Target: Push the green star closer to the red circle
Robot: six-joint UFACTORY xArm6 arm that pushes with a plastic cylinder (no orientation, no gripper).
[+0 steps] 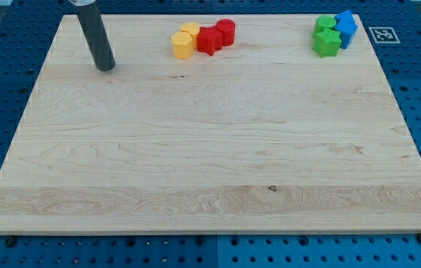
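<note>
The green star [326,42] lies near the view's top right corner of the wooden board, beside a green block [326,24] and two blue blocks [346,27]. The red circle [225,32] sits at the top centre, touching a red star-like block [209,40]. My tip [105,67] rests on the board at the top left, far left of all blocks and touching none.
Two yellow blocks [184,42] sit just left of the red ones. The wooden board [210,164] lies on a blue perforated table. A fiducial marker [381,33] sits off the board's top right corner.
</note>
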